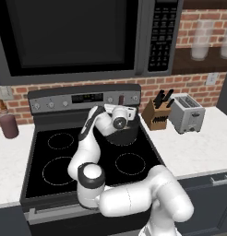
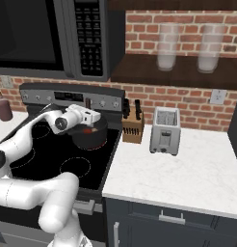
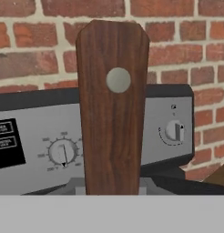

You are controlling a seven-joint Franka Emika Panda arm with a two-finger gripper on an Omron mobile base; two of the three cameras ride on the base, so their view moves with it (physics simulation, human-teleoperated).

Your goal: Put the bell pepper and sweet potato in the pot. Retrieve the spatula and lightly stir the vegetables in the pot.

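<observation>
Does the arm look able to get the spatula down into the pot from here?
Probably yes: the gripper, shut on the spatula, sits right above the pot, and nothing stands between them.

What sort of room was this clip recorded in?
A home-style kitchen, rendered: a black glass-top stove under a built-in microwave, with a toaster and knife block on a white counter against brick.

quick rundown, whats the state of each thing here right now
spatula: wooden handle upright, held in the fingers
pot: on the stove's back right burner, something red inside
gripper: shut on the spatula, over the pot
toaster: slots empty
microwave: door shut
</observation>
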